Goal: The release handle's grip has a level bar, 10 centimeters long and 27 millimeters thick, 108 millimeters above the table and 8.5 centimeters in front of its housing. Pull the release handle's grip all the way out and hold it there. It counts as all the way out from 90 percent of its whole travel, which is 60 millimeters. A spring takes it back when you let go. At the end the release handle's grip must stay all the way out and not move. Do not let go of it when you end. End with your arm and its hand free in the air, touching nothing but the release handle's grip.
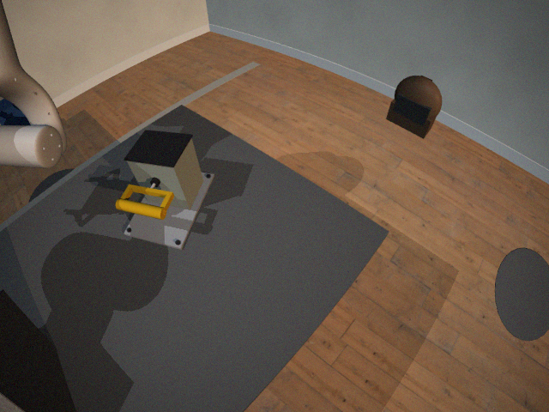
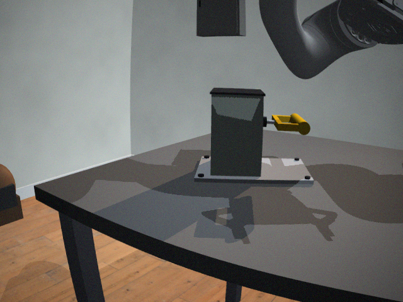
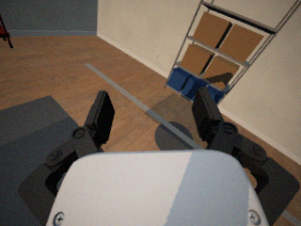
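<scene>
The release handle's yellow grip [image 1: 144, 204] [image 2: 291, 123] is a level bar on a yellow frame. It sticks out from the front of a box-shaped housing [image 1: 165, 166] [image 2: 235, 136] on a short dark rod. The housing stands on a grey base plate [image 1: 153, 230] [image 2: 286, 175] on the table. My gripper [image 3: 152, 99] is open and empty, seen only in the wrist view, where it hangs over the table's edge and the floor. The grip does not show in the wrist view. Parts of my arm [image 1: 27, 128] [image 2: 312, 35] show high above and beside the housing.
The dark table [image 1: 248, 266] [image 2: 162, 234] carries only the fixture. A shelf rack [image 3: 226, 52] with boxes stands by the wall. A brown rounded object [image 1: 416, 104] sits on the wooden floor near the far wall.
</scene>
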